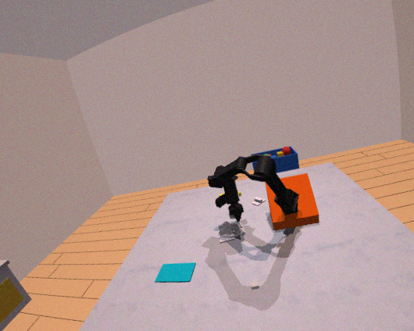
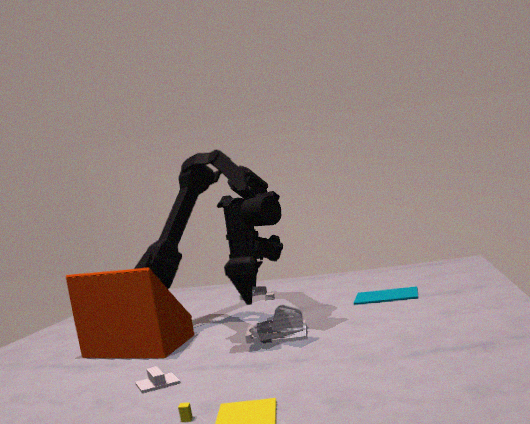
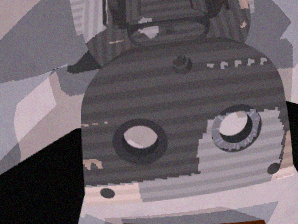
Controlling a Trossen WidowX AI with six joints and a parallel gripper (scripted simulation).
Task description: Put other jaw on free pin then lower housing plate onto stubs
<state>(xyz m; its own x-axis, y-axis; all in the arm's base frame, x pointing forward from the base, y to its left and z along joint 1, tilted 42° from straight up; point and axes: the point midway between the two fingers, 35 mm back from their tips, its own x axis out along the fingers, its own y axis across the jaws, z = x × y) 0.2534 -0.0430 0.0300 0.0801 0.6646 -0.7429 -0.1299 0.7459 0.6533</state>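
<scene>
My gripper point(image 1: 237, 219) point(image 2: 249, 300) point(image 3: 184, 125) points down and is shut on the grey housing plate point(image 3: 150, 100), which spans between the black fingers in the wrist view. Its two round holes show pale surface beneath, with no stubs seen in them. The grey mechanism point(image 1: 230, 230) point(image 2: 287, 320) stands on the table just below and beside the fingers, with a raised, curved part. Part of it shows at the top of the wrist view, beyond the plate. The separate jaws, pins, stubs and gear teeth are too small or covered to make out, so meshing cannot be told.
An orange wedge point(image 1: 299, 195) point(image 2: 118, 315) stands near the arm's base. A cyan sheet point(image 1: 176, 272) point(image 2: 387, 295), a small pale block point(image 1: 255, 286) point(image 2: 269, 296), a white stepped piece point(image 1: 258, 201) point(image 2: 156, 377), a yellow sheet point(image 2: 248, 412) and a yellow peg point(image 2: 185, 412) lie around. A blue bin point(image 1: 287, 163) stands behind.
</scene>
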